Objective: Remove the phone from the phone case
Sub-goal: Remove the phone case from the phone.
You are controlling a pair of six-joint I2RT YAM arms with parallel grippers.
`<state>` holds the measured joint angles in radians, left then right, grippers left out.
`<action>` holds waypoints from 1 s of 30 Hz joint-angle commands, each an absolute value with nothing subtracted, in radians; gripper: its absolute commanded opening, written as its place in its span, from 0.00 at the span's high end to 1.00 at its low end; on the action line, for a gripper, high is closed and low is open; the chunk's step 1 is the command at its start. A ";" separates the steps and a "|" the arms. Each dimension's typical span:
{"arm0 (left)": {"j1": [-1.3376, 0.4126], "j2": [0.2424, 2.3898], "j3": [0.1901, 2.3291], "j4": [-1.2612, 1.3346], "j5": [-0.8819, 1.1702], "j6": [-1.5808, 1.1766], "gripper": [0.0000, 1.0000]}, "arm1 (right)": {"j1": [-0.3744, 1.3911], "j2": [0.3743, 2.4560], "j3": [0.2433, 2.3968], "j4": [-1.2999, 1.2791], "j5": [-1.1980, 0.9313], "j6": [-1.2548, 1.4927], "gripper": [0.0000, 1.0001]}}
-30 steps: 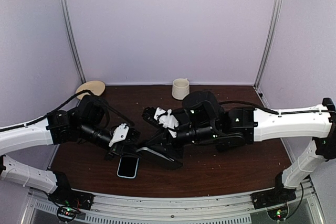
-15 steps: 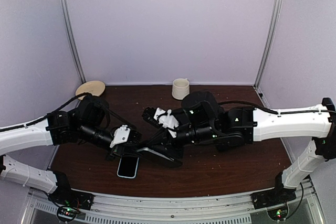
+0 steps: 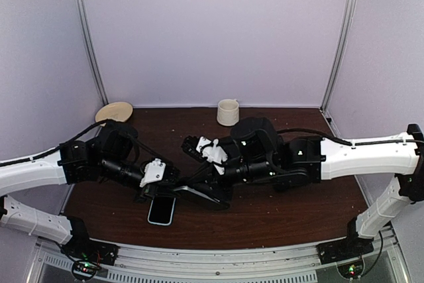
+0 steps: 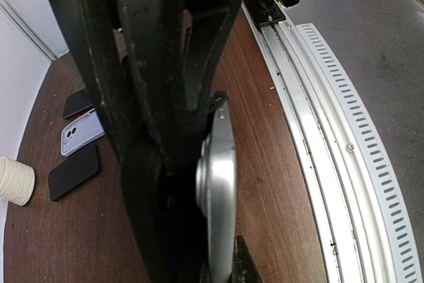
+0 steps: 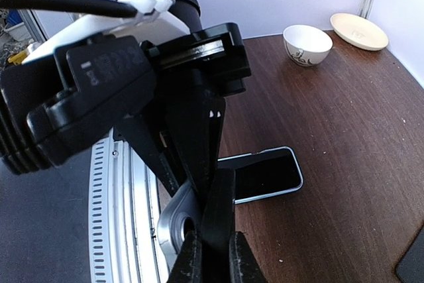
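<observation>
The left gripper (image 3: 156,193) and the right gripper (image 5: 212,251) each clamp an end of a dark grey, silver-edged phone case (image 3: 199,197), held well above the brown wooden table (image 3: 285,210). Whether anything sits inside it cannot be told. A black-screened phone with a pale rim (image 3: 161,211) lies flat beneath the left gripper.

Dark wooden tabletop (image 3: 298,210). On it: phone (image 3: 161,211) flat near the front edge, cream cup (image 3: 228,112) and pale plate (image 3: 114,111) along the back.
</observation>
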<state>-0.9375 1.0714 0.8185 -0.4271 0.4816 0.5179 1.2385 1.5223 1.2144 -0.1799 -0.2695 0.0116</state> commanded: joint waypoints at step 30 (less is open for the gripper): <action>-0.899 1.008 0.853 -0.267 0.316 0.506 1.00 | 1.260 1.458 1.112 -0.302 -0.257 0.037 1.00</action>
<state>-0.9398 1.0580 0.8185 -0.4191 0.4206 0.5224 1.2396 1.4883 1.1584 -0.1360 -0.2371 0.0113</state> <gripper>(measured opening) 0.065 0.089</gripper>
